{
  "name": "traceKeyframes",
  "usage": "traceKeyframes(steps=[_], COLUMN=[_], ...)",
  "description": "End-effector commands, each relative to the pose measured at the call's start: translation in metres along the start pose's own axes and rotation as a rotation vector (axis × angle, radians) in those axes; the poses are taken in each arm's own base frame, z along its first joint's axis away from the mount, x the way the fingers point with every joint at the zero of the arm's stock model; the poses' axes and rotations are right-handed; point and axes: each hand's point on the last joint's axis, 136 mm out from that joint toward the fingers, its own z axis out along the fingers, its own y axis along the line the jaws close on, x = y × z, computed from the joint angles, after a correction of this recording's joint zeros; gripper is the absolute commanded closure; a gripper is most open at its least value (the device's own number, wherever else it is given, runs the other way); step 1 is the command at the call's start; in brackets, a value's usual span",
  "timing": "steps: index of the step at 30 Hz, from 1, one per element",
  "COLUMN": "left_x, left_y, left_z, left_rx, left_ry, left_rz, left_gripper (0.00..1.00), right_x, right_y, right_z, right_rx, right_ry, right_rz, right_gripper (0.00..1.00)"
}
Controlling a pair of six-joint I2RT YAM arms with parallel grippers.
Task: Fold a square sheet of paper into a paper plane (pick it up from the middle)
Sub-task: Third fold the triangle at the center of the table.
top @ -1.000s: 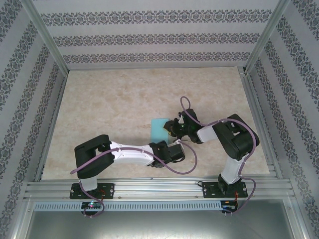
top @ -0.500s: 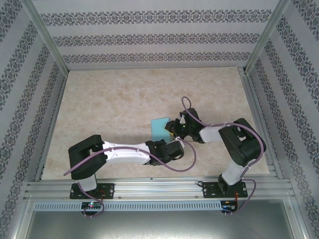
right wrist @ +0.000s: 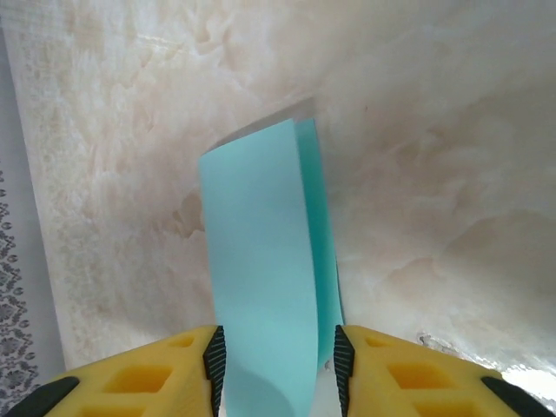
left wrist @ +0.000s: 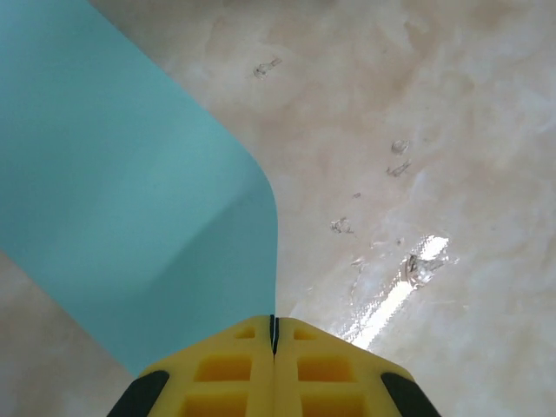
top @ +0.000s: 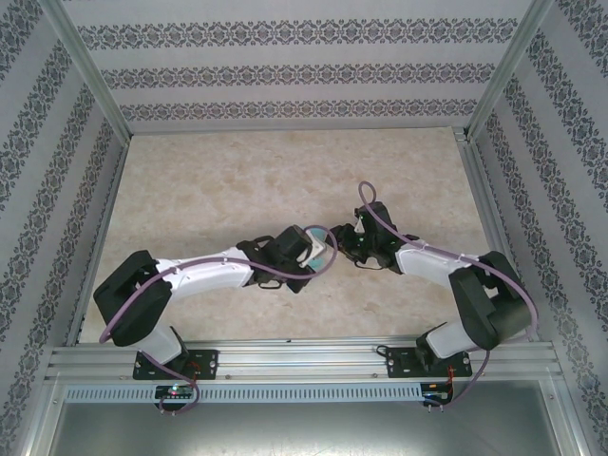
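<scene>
The square sheet of paper (top: 316,255) is teal and bent into a curve between the two grippers at the table's middle. My left gripper (top: 306,252) is shut on one edge of it. In the left wrist view its yellow fingertips (left wrist: 274,323) pinch the sheet (left wrist: 130,200), which bows away to the left above the table. My right gripper (top: 339,242) is open. In the right wrist view the curled sheet (right wrist: 261,261) stands as an upright band between its spread jaws (right wrist: 274,347), apart from both pads. No paper plane shape shows.
The beige marble tabletop (top: 209,190) is bare around the arms. Patterned walls and aluminium posts (top: 90,76) enclose it on three sides. A metal rail (top: 304,361) runs along the near edge, where both arm bases stand.
The sheet lay flat before; now it is lifted and curled. The left arm has swung out and its gripper now holds the sheet's edge. The right gripper has drawn back a little to the right.
</scene>
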Motion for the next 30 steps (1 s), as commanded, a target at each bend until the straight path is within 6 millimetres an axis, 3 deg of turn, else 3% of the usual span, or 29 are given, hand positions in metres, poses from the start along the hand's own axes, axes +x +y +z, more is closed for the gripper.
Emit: traceKeyframes(steps=[1, 8, 16, 23, 30], left_x=[-0.013, -0.011, -0.006, -0.004, -0.001], left_y=[-0.016, -0.005, 0.000, 0.001, 0.000], left_z=[-0.009, -0.013, -0.011, -0.008, -0.003], left_rx=[0.205, 0.321, 0.349, 0.359, 0.366], left_ry=[-0.054, -0.043, -0.030, -0.014, 0.022], left_rz=[-0.101, -0.202, -0.242, -0.253, -0.256], left_gripper=[1.00, 1.00, 1.00, 1.00, 1.00], right_x=[-0.006, 0.001, 0.006, 0.011, 0.011], right_y=[0.000, 0.021, 0.027, 0.026, 0.005], right_z=[-0.011, -0.005, 0.024, 0.048, 0.061], right_rx=[0.041, -0.019, 0.009, 0.048, 0.151], right_ry=[-0.021, 0.032, 0.111, 0.174, 0.216], right_rz=[-0.068, -0.135, -0.169, -0.193, -0.234], right_gripper=[0.62, 0.73, 0.82, 0.83, 0.83])
